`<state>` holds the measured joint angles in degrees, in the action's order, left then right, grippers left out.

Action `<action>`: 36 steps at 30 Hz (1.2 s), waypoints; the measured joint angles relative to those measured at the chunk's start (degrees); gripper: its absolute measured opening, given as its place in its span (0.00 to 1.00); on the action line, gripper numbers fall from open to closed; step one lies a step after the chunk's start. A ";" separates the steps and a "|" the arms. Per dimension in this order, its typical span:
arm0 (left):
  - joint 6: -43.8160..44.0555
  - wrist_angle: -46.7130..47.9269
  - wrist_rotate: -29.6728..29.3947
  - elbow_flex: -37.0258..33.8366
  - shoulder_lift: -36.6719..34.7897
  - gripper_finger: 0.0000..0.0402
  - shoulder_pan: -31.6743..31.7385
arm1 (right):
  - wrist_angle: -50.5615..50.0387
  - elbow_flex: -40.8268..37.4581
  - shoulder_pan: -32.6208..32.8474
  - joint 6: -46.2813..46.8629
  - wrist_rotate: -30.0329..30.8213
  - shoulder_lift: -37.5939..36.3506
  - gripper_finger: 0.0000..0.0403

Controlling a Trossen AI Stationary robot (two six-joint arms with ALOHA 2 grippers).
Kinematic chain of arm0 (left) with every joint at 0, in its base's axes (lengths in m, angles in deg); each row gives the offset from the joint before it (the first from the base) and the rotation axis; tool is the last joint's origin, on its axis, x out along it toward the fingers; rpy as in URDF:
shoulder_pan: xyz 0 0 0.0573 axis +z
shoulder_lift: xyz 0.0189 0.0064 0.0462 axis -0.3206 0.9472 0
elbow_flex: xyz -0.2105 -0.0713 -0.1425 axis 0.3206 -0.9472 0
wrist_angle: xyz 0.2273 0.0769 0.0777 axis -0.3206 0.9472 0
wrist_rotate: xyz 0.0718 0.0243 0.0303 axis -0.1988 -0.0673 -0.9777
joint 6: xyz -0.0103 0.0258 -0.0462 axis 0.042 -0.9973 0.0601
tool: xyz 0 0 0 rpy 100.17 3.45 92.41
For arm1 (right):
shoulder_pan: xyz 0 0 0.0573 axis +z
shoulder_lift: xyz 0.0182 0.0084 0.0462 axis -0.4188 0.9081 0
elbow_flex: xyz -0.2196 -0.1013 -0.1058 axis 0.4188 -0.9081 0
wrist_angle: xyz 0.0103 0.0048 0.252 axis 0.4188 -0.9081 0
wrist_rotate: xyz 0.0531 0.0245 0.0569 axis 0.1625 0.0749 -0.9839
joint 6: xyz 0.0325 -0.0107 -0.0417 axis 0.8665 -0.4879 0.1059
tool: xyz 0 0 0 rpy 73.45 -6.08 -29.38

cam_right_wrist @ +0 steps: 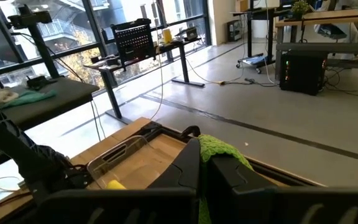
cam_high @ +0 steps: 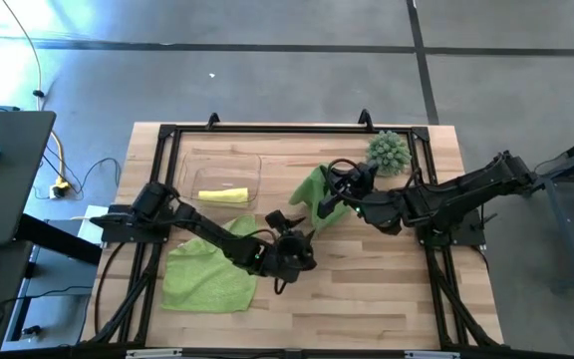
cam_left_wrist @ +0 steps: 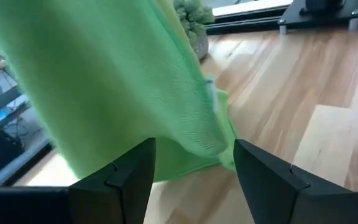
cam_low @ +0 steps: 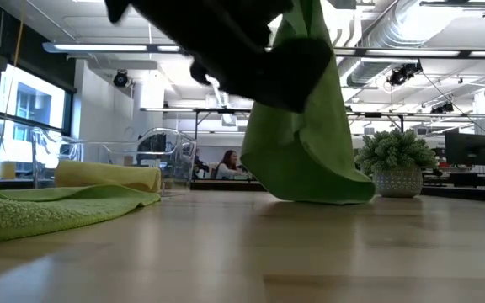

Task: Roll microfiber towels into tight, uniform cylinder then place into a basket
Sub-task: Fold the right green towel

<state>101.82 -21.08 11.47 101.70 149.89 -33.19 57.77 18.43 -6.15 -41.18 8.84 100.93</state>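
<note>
My right gripper is shut on a lime green microfiber towel, which hangs over the table's middle. My left gripper is open and points at the towel's lower part, one finger to either side of its bottom edge; in the high view it stands just near and left of the towel. A second green towel lies flat at the near left. A rolled yellow towel lies in the clear basket. My right gripper pinches a bunched upper part of the green towel between its two fingers, with a tuft sticking out past the fingertips. The fingers come roughly level from the table's right. The towel hangs below them, and its lower end rests on the table.
A spiky green ball plant in a pot stands at the far right, just behind the hanging towel. A black frame runs round the tabletop. Bare wood lies at the near right.
</note>
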 joint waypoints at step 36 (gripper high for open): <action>-5.97 -6.69 -11.82 -0.02 4.99 0.01 1.16 | -2.69 0.00 0.18 0.00 -7.20 -0.38 0.00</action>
<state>95.85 -27.77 -0.35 101.68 154.88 -32.03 55.08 18.43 -5.97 -41.18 1.64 100.55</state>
